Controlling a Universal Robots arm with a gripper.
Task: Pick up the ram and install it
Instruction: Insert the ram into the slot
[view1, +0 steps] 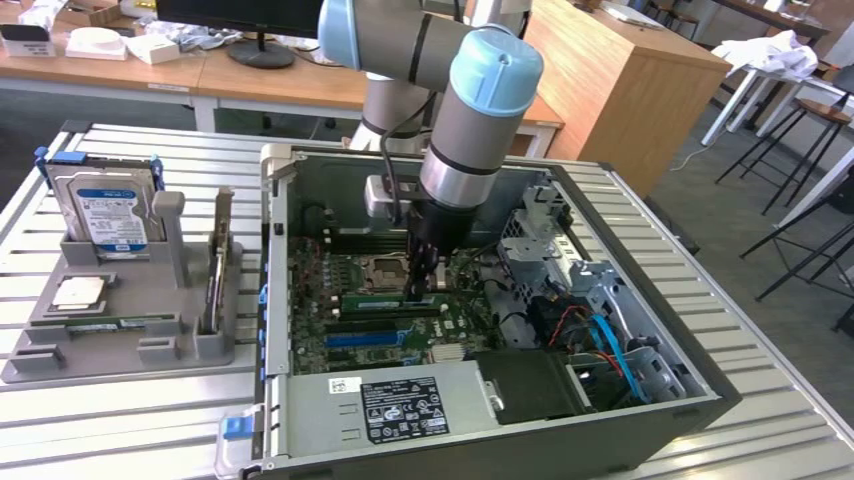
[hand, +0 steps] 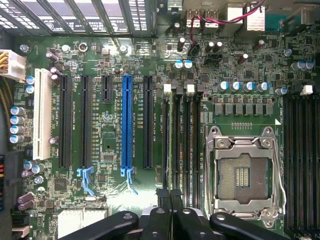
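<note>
Exterior view: gripper clenched on the ram, low against the motherboard

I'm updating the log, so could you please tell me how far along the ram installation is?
Done, it seems: the ram stands along the memory slots beside the empty processor socket. In hand: the gripper is down at one end of it. Left: confirming the seat; whether it is fully latched cannot be told.

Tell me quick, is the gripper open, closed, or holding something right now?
Gripper: closed on the ram, holding it on edge low over the motherboard inside the computer case.
</note>
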